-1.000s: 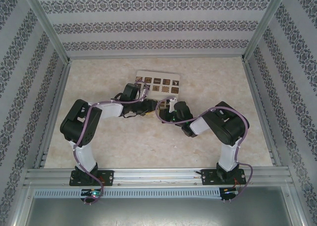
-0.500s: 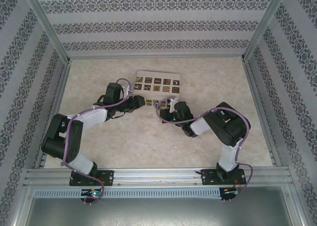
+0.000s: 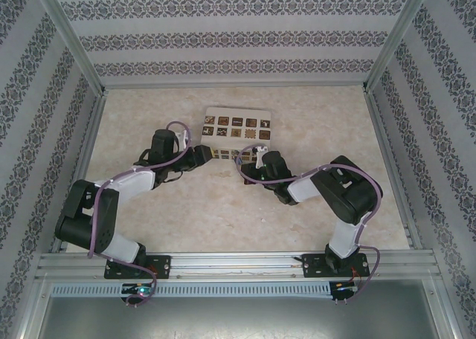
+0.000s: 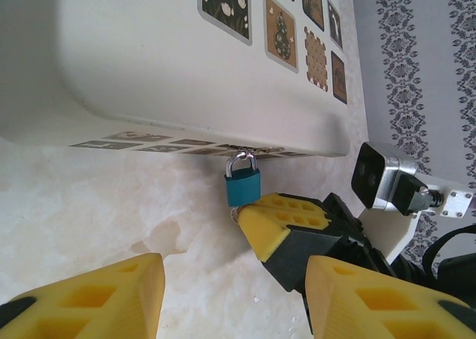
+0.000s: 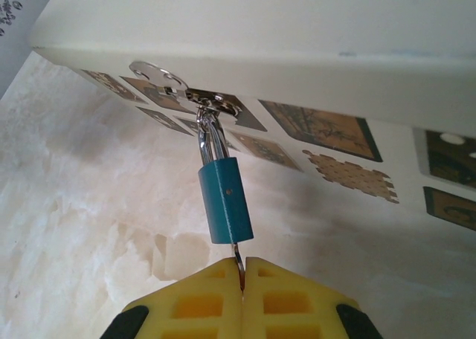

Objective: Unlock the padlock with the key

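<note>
Right gripper point(image 5: 242, 278): yellow pads pressed together, clamped on the key point(image 5: 237, 259), a thin silver blade seen edge-on between them; blade running up to the underside of the padlock point(image 5: 225, 199). Padlock: just beyond the pad tips, blue body hanging slightly tilted; thin silver shackle point(image 5: 210, 140) passed through the metal hasp point(image 5: 195, 95) on the near lower edge of the cream box point(image 5: 297, 27); shackle latched or released: cannot tell.

Left gripper point(image 4: 234, 283): spread wide, holding nothing; yellow fingers point(image 4: 104, 291) at either lower corner of the left wrist view, above the marbled table point(image 4: 89, 205); aimed toward the padlock from the opposite side, short of it; right gripper's yellow pad just beneath the blue body there.

From above: left gripper point(image 3: 203, 155) and right gripper point(image 3: 253, 159) apart, both at the near edge of the box; dark square pictures on the box top; padlock too small to make out; patterned walls point(image 3: 238, 38) behind.
</note>
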Controlling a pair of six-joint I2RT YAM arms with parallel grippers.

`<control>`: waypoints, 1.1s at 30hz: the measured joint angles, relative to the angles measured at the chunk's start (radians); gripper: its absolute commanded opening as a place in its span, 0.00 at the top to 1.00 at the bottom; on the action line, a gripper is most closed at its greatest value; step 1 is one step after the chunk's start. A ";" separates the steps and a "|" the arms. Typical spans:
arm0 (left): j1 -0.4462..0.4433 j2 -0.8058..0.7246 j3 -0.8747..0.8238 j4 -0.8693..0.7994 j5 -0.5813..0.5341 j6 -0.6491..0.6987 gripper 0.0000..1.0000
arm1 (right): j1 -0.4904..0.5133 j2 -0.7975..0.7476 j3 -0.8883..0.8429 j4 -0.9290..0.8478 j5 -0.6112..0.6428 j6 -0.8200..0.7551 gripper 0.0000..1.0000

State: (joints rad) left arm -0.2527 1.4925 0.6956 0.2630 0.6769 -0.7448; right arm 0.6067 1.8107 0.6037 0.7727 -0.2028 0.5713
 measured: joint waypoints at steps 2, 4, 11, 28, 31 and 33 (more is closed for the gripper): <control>0.000 0.000 -0.015 0.014 0.000 -0.006 0.47 | 0.000 -0.002 0.005 -0.009 0.000 0.011 1.00; 0.000 0.000 -0.027 0.023 0.001 -0.016 0.47 | 0.003 -0.004 0.008 -0.017 0.000 0.028 1.00; 0.006 0.002 -0.039 0.074 0.005 -0.054 0.47 | 0.011 -0.012 0.012 -0.030 0.002 0.086 1.00; 0.006 0.101 -0.084 0.268 0.071 -0.196 0.48 | 0.026 -0.025 0.038 -0.068 0.006 0.222 1.00; 0.004 0.132 -0.084 0.314 0.084 -0.224 0.48 | 0.026 -0.032 0.038 -0.074 0.008 0.254 1.00; 0.003 0.150 -0.084 0.335 0.090 -0.238 0.49 | 0.026 -0.032 0.038 -0.074 0.008 0.273 1.00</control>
State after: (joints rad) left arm -0.2497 1.6421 0.6113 0.5980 0.7666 -0.9833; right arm 0.6331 1.7786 0.6415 0.6987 -0.1947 0.8444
